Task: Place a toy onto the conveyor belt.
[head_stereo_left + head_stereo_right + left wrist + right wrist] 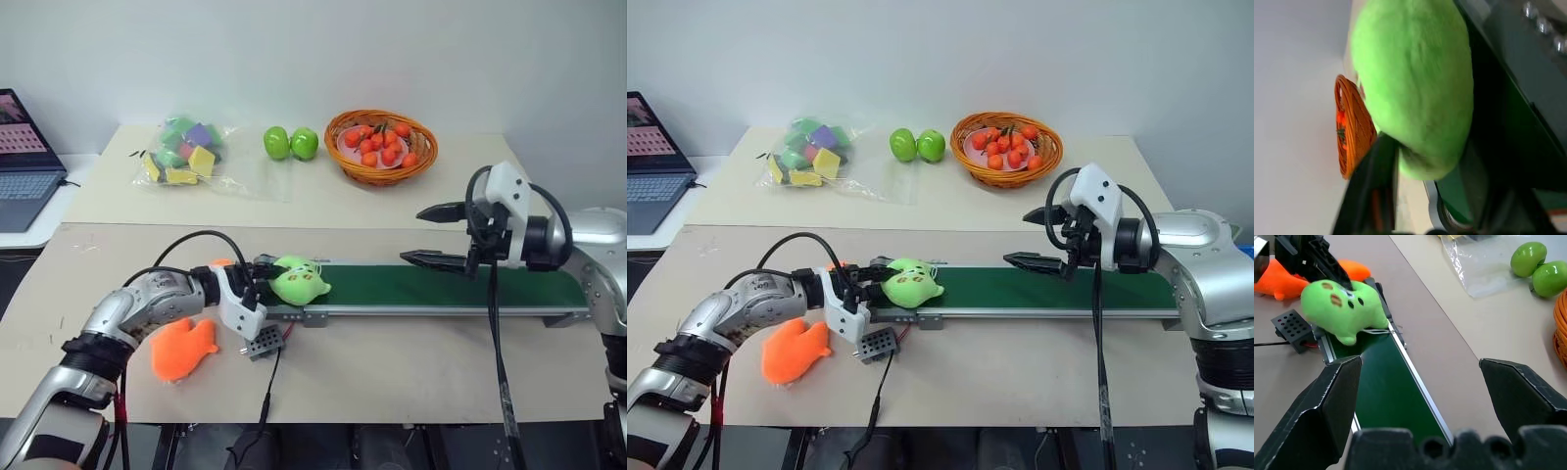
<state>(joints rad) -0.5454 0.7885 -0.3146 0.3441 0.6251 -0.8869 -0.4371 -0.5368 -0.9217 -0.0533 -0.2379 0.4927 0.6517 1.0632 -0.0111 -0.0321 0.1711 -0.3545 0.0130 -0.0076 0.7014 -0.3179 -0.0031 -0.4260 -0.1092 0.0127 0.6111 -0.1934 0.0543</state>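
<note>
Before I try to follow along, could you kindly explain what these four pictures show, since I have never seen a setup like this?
It is a humanoid robot with two arms, each ending in a two-fingered black hand. Two pictures come from its head cameras, looking down over a table; the other two come from cameras on its wrists. The left hand is at the lime-green toy, which sits at the near end of the conveyor belt; whether the fingers have let go, I cannot tell. The right hand hangs open above the belt, holding nothing. Also on the table are two orange plush toys, two green apples, a bag of coloured blocks, a basket of small orange fruit and a laptop.
</note>
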